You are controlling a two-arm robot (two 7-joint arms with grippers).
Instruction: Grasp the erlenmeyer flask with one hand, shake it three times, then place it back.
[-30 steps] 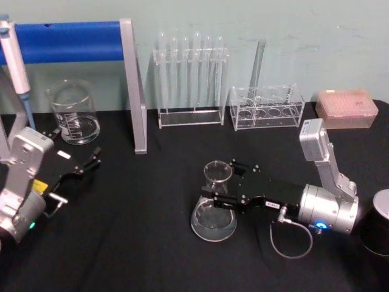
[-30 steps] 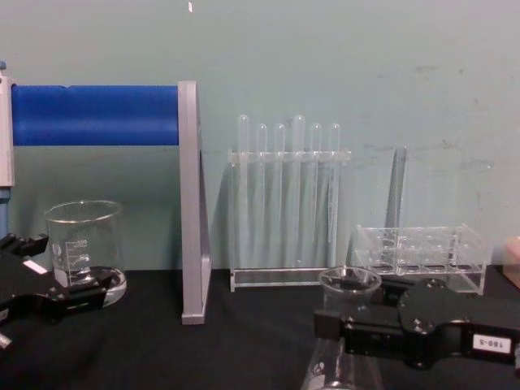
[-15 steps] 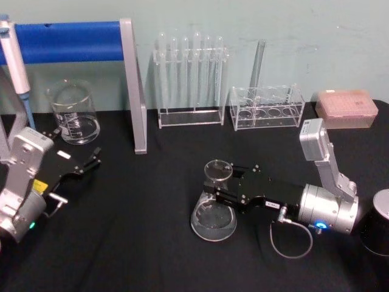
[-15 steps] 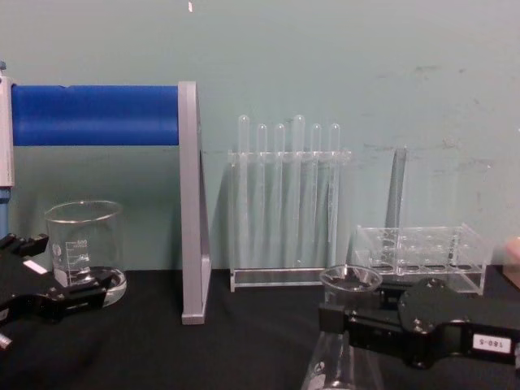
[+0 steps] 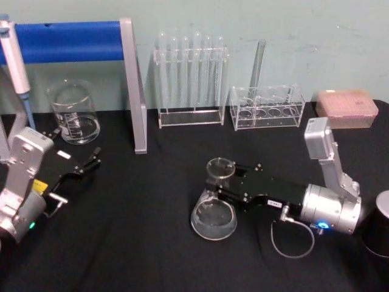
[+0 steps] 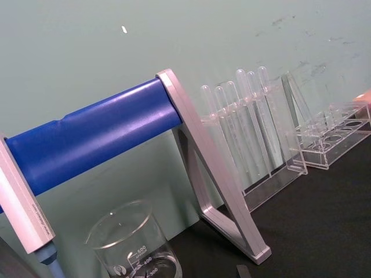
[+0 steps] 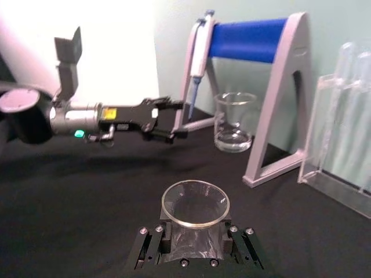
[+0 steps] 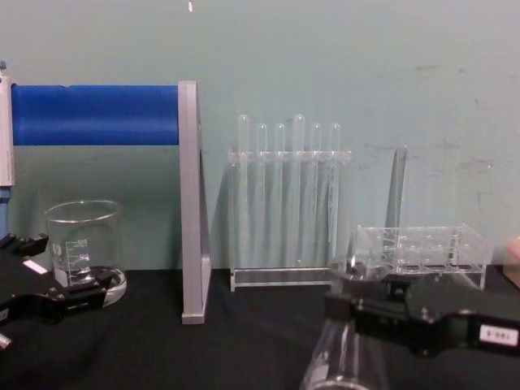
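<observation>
The clear erlenmeyer flask point(image 5: 213, 216) is in the middle of the black table, tilted, with its neck leaning toward my right arm. My right gripper point(image 5: 218, 185), the hand with the white digit label, is shut on the neck just under the flared rim. In the right wrist view the rim of the flask point(image 7: 196, 223) sits between the black jaws of the right gripper point(image 7: 195, 246). In the chest view the flask point(image 8: 344, 357) slants and its base is cut off below. My left gripper point(image 5: 90, 163) rests open at the left, near the beaker.
A glass beaker point(image 5: 74, 115) stands at the back left under a blue-barred stand point(image 5: 67, 41) holding a pipette point(image 5: 15, 61). Behind are a test-tube rack point(image 5: 189, 79), a low clear rack point(image 5: 266, 109) and a pink tip box point(image 5: 345, 108). A dark cylinder point(image 5: 377, 226) is at the right edge.
The right gripper has closed in on the flask's neck. The flask now leans instead of standing straight. The left arm has barely moved.
</observation>
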